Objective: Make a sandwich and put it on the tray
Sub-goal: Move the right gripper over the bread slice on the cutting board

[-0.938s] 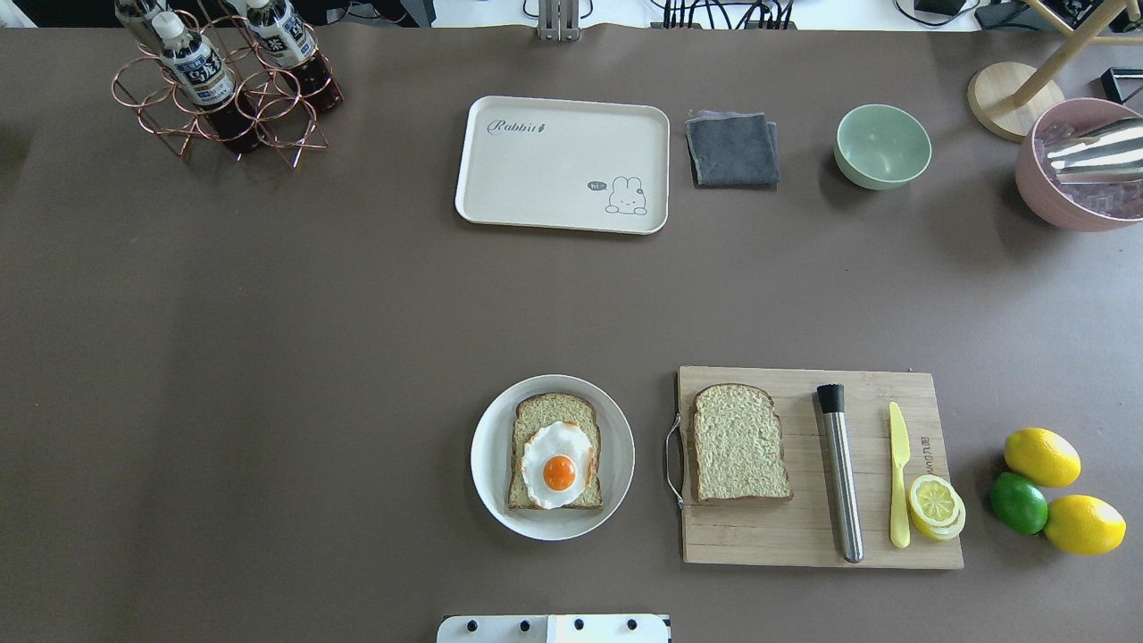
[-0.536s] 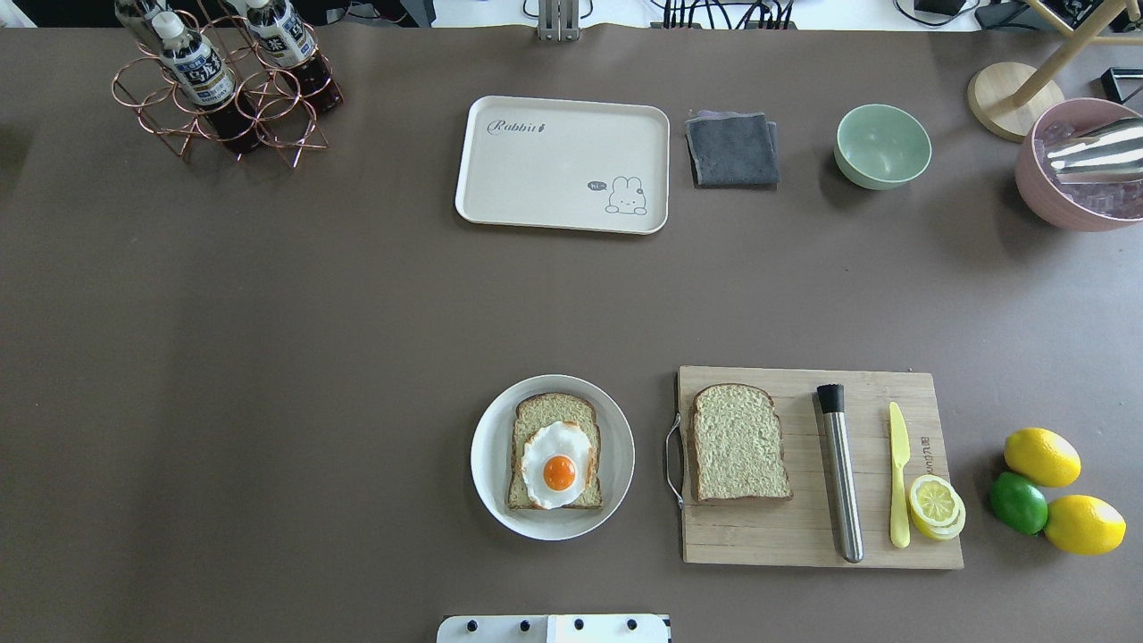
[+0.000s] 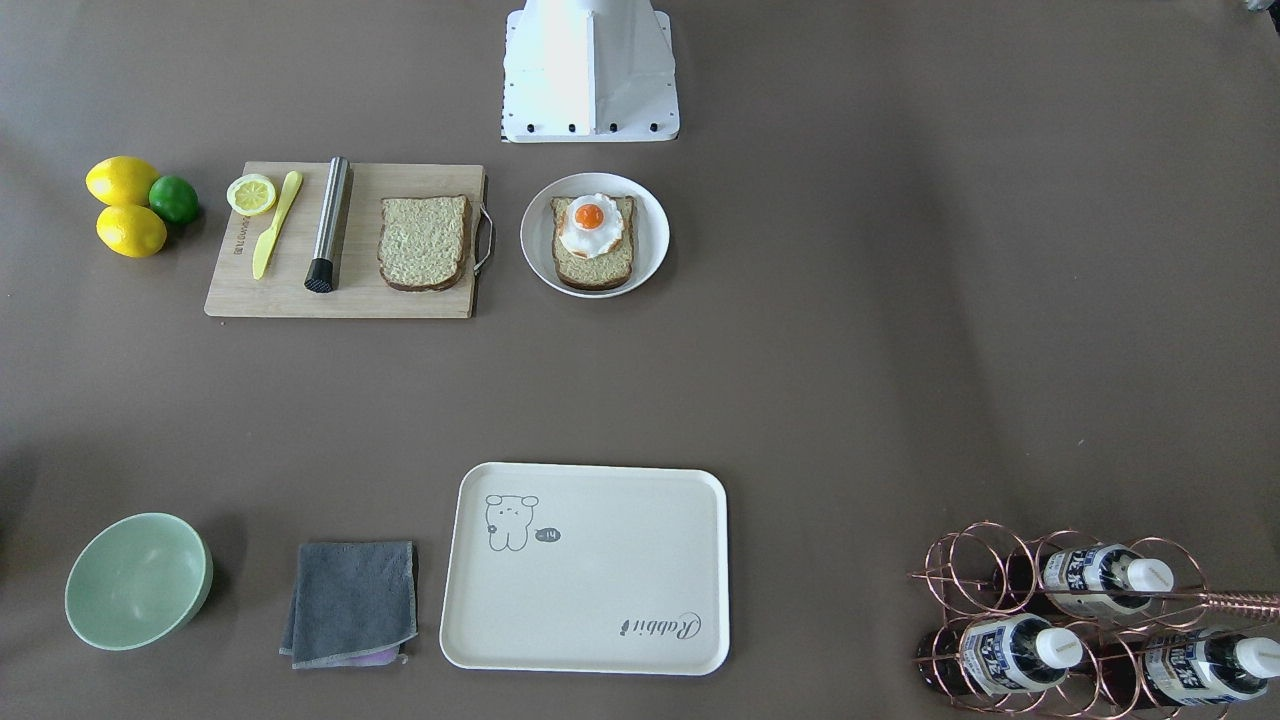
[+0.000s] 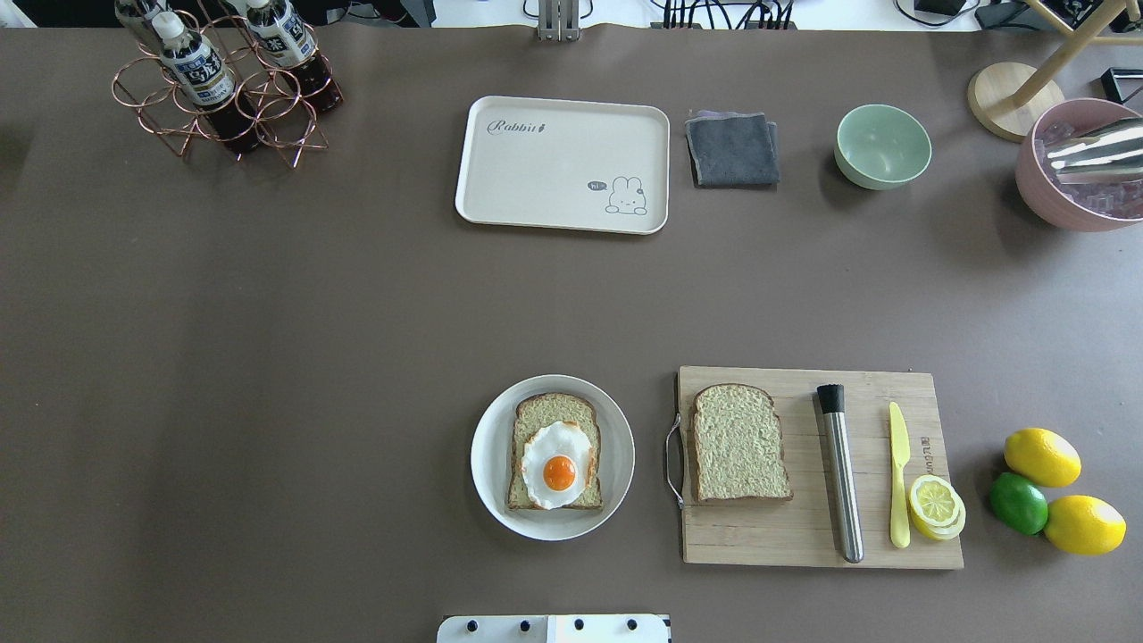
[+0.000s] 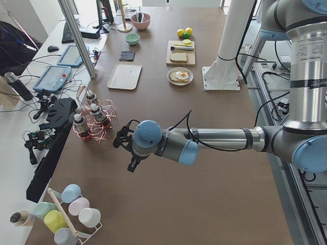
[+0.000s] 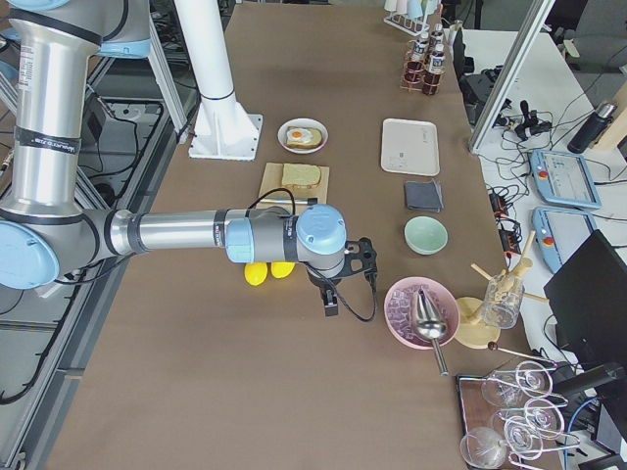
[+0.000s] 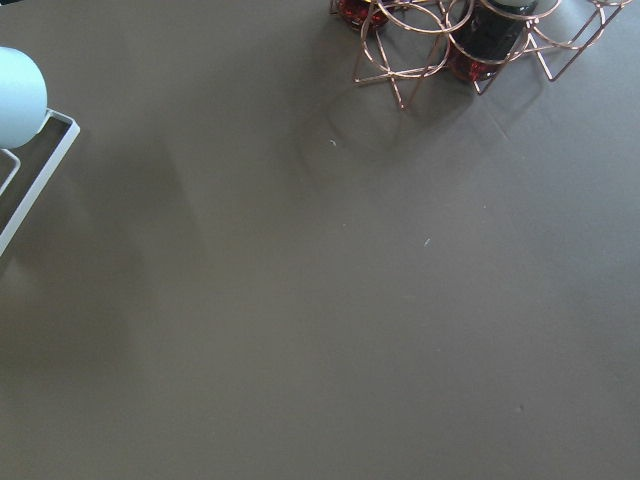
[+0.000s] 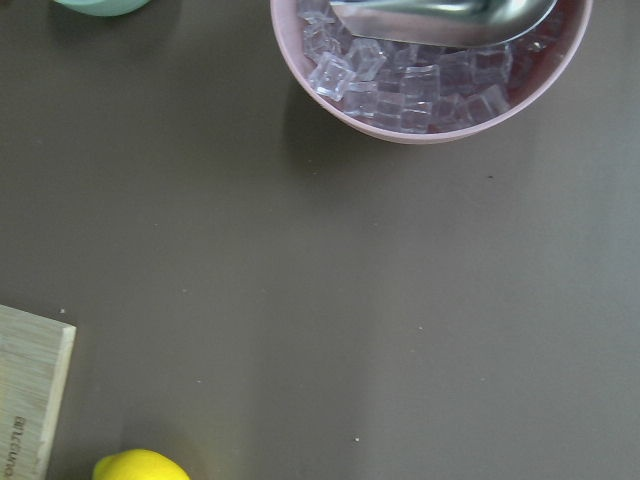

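The brown table (image 4: 268, 357) is the biggest thing. The left arm (image 5: 219, 138) reaches out over the table's left end. Its left gripper (image 5: 130, 158) hangs above the table near the wire bottle rack (image 4: 223, 107). I cannot tell if its fingers are apart or together. The right arm (image 6: 176, 235) reaches out over the other end. Its right gripper (image 6: 338, 294) hangs between the lemons (image 4: 1041, 456) and the pink bowl (image 4: 1045, 196) of ice. I cannot tell how its fingers are either.

The cream tray (image 4: 536, 179) lies at the far side of the table, with nothing on it. A gray cloth (image 4: 732, 149) lies just beside it, and a green bowl (image 4: 882, 146) is past the cloth.

The wooden board (image 4: 804, 536) lies on the near side, to the robot's right. The white plate (image 4: 487, 455) sits just beside it, next to the board's metal handle (image 4: 671, 460).

The sandwich is not put together. One bread slice (image 4: 549, 408) lies on the plate with the egg (image 4: 558, 469) on top. The second bread slice (image 4: 739, 442) lies flat on the board. Near it on the board are a metal stick (image 4: 841, 473), a yellow knife (image 4: 898, 464) and lemon slices (image 4: 935, 505). A green lime (image 4: 1018, 503) sits between the two lemons.
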Available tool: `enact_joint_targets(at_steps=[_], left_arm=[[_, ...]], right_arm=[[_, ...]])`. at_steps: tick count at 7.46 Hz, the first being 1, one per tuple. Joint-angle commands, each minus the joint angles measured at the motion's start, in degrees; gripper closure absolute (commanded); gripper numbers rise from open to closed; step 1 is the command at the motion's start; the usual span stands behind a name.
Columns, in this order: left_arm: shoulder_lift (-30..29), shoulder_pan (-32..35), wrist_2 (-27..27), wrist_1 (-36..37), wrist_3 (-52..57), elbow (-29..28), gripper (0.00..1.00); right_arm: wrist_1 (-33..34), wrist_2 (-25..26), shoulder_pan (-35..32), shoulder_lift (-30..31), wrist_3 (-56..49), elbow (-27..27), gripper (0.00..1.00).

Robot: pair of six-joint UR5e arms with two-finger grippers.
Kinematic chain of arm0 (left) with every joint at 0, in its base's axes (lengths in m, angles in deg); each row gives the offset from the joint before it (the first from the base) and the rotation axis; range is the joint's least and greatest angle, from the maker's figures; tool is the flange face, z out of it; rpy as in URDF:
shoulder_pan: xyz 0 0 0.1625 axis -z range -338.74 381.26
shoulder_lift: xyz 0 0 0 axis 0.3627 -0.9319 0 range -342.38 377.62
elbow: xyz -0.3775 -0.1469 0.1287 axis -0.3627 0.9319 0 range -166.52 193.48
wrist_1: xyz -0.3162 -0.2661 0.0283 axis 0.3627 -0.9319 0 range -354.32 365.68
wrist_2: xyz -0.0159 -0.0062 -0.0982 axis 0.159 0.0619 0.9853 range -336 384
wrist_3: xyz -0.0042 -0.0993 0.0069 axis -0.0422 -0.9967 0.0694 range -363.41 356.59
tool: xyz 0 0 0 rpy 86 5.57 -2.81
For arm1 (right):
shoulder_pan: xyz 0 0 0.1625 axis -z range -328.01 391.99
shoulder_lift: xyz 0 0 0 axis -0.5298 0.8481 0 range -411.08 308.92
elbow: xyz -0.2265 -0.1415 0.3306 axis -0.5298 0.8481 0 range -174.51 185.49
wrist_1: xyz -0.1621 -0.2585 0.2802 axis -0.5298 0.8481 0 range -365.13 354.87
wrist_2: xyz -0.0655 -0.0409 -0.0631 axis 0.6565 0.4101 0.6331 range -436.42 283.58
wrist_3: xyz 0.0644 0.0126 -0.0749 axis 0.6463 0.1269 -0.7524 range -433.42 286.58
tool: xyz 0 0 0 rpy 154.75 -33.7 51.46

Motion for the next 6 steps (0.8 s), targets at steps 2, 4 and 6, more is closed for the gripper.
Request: enact_joint_targets(at_steps=[2,4,6], left_arm=[[-0.09,-8.55,-0.35,-15.18,-20.11,0.11,0.02],[-0.09,-10.39,-1.92,-14.85,-20.58,0.11,0.02],[-0.61,-15.40,-6.41,-14.85,-27.23,1.94,0.02]], right_arm=[[-8.44,-4.99,6.89,-0.06,12.92,-0.42,0.02],[-22.31,6.52,20.31,-0.14,35.27,-1.12,0.01],[-29.23,13.30,32.80,-2.76,53.59,-2.43,0.01]])
